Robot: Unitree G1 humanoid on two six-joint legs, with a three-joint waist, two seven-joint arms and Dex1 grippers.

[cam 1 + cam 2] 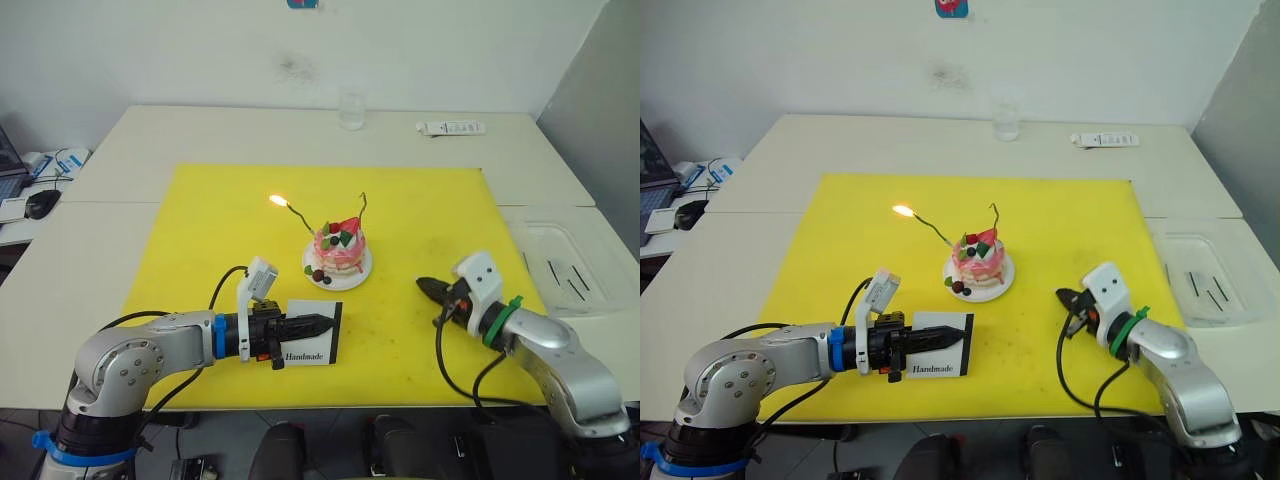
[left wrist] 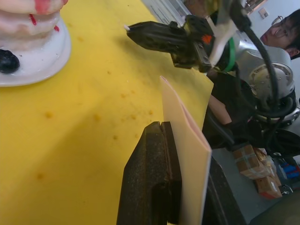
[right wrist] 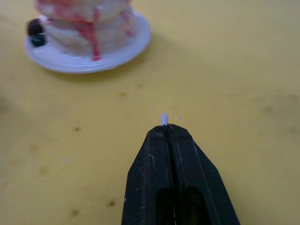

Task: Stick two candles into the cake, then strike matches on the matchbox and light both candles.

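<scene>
The small pink cake (image 1: 340,250) stands on its white plate mid-mat with both thin wavy candles stuck in it. The left candle (image 1: 297,218) leans left and carries a flame at its tip; the right candle (image 1: 362,210) stands unlit. My left gripper (image 1: 325,325) lies low in front of the cake, shut on the white matchbox (image 1: 315,345), held on edge in the left wrist view (image 2: 187,154). To the right of the cake my right gripper (image 1: 425,286) is shut, and a tiny pale match end (image 3: 164,119) pokes out between its tips.
A yellow mat (image 1: 200,230) covers the table's middle. A clear tray (image 1: 590,250) with several dark sticks sits at the right edge. A glass (image 1: 351,110) and a white remote-like bar (image 1: 450,128) stand at the back. A person (image 2: 281,28) sits beyond the front edge.
</scene>
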